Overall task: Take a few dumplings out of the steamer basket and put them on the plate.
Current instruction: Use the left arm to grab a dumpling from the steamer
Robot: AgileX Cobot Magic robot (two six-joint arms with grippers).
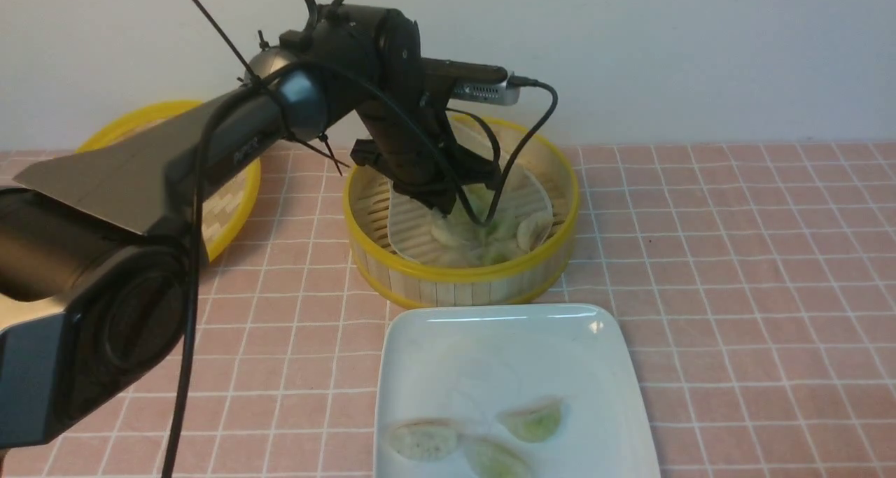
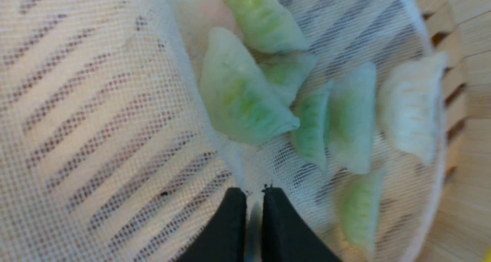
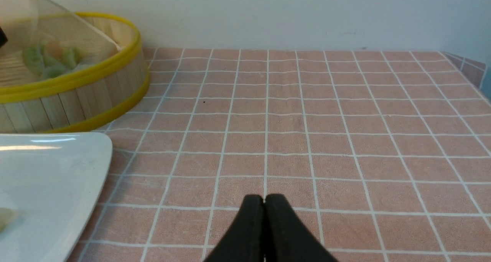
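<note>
The steamer basket (image 1: 462, 278) stands mid-table with several dumplings (image 1: 535, 229) on its translucent liner sheet (image 2: 96, 101). My left gripper (image 1: 448, 208) reaches down inside the basket. In the left wrist view the left gripper (image 2: 254, 189) is nearly closed, pinching a raised fold of the liner just short of a greenish dumpling (image 2: 241, 97). A whitish dumpling (image 2: 412, 104) lies by the basket wall. The white plate (image 1: 490, 352) in front of the basket holds three dumplings (image 1: 533, 420). My right gripper (image 3: 264, 197) is shut and empty over the tiled table.
A flat woven yellow-rimmed lid (image 1: 231, 198) lies at the back left, partly behind my left arm. The right wrist view shows the basket (image 3: 76, 81) with its liner lifted into a peak, the plate's corner (image 3: 50, 166), and the table's far right edge (image 3: 472, 68).
</note>
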